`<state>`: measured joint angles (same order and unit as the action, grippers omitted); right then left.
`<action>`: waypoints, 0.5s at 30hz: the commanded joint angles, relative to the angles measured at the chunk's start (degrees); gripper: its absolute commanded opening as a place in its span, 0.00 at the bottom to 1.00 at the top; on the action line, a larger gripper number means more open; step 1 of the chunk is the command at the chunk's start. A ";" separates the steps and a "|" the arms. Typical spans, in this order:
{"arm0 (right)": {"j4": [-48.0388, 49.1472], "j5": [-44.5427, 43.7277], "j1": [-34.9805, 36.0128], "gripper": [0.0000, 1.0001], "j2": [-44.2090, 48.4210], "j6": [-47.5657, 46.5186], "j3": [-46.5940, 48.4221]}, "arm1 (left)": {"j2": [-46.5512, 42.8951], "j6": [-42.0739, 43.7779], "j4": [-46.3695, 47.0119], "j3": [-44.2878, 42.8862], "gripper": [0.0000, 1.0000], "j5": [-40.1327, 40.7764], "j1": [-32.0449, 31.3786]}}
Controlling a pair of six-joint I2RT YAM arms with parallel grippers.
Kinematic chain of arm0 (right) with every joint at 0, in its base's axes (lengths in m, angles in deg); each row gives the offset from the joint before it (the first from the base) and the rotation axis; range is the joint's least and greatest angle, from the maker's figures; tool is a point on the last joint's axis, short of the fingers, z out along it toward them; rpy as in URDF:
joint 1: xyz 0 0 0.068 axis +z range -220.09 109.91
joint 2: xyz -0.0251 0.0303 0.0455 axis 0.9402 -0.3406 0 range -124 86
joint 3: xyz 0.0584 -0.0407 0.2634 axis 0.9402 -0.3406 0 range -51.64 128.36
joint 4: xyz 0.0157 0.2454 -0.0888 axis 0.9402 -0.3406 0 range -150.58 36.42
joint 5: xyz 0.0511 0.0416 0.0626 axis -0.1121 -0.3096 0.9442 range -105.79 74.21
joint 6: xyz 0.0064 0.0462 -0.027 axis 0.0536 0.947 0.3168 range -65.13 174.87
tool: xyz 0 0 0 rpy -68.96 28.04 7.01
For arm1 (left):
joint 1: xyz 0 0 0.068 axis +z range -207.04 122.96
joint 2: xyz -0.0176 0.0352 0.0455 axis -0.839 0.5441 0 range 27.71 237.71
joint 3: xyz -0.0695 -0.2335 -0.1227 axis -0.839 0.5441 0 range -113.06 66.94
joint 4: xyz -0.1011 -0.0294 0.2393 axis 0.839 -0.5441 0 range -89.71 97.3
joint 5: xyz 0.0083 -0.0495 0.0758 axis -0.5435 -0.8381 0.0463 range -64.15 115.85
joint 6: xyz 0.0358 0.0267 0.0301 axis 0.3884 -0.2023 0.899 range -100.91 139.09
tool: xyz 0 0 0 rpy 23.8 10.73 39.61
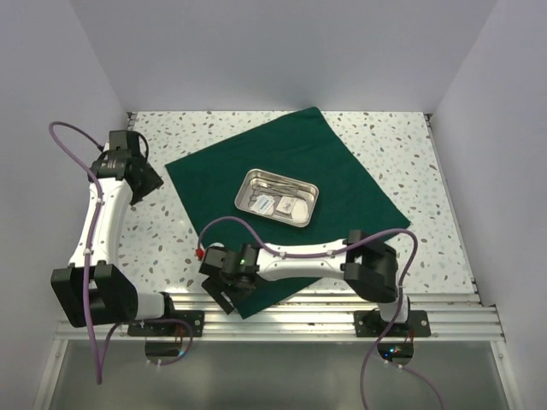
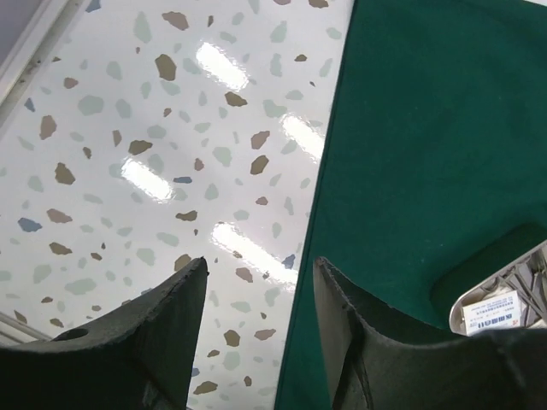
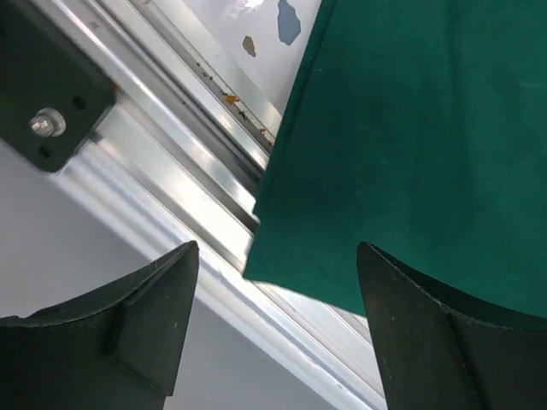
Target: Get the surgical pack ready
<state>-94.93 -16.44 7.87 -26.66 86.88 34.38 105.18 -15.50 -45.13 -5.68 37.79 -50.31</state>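
The surgical pack (image 1: pixel 342 184) is a large dark green drape spread as a diamond on the speckled table, its near corner hanging over the aluminium rail. My left gripper (image 1: pixel 147 183) hovers at the drape's left corner. In the left wrist view it (image 2: pixel 259 272) is open, and the drape's (image 2: pixel 427 128) edge runs between the fingers without being pinched. My right gripper (image 1: pixel 227 301) is at the near corner. In the right wrist view it (image 3: pixel 278 252) is open, with the drape's (image 3: pixel 410 128) corner tip lying free between the fingers.
A shallow steel tray (image 1: pixel 248 184) with instruments and white gauze sits on the middle of the drape; its corner (image 2: pixel 483 299) shows in the left wrist view. Aluminium rails (image 1: pixel 325 312) run along the near edge. White walls enclose the table.
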 commanded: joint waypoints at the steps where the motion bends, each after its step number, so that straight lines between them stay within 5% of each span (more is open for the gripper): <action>1: -1.10 -6.90 1.58 0.77 -2.03 6.92 3.45 | -2.59 -3.03 -1.63 0.64 0.57 5.19 0.22; 15: -18.94 -19.92 5.98 0.63 -15.13 21.77 18.57 | -4.08 -6.63 -4.27 5.03 0.58 6.25 0.22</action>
<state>-106.25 -30.75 13.29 -41.57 102.53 50.97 102.69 -21.01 -49.00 -1.40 43.04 -50.31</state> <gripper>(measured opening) 0.642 0.580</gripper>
